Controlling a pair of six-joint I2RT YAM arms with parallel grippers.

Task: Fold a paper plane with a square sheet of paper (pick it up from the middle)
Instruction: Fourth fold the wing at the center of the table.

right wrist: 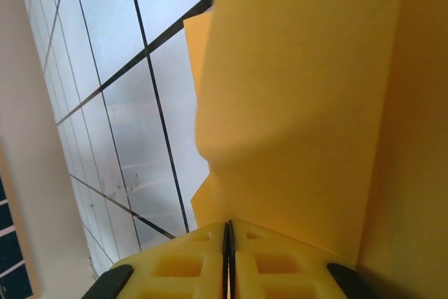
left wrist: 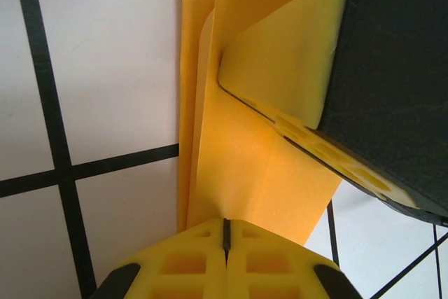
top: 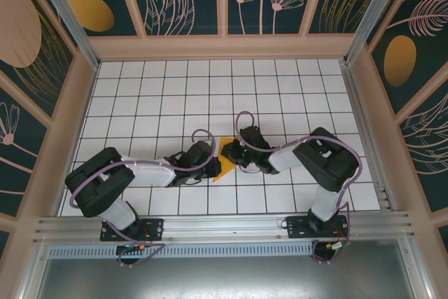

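Lying at the middle of the white gridded table (top: 175,89), the square sheet of paper (top: 225,150) is seen from above as a small orange-yellow pointed wedge, caught between the two arms where they meet, its point directed toward the near edge. The left gripper (top: 213,167) is brought against the paper's left side and the right gripper (top: 235,157) against its right side, so that most of the sheet is covered by the two black wrists. From the left wrist, the left gripper (left wrist: 225,227) is shown with its yellow jaws pressed together, only a thin dark seam being left between them, and the near edge of the folded paper (left wrist: 238,173) is taken in at their tips. Several layers of paper are seen there, one edge overlapping another along the left side, with a soft crease running up the middle. One yellow pad (left wrist: 287,68) of the right gripper is laid flat on the upper part of the sheet, its black housing being seen behind it. From the right wrist, the right gripper (right wrist: 228,234) is shown with its jaws slightly apart before the paper (right wrist: 301,103), which is raised steeply in front of the lens, while the grid lines of the table are seen to the left.
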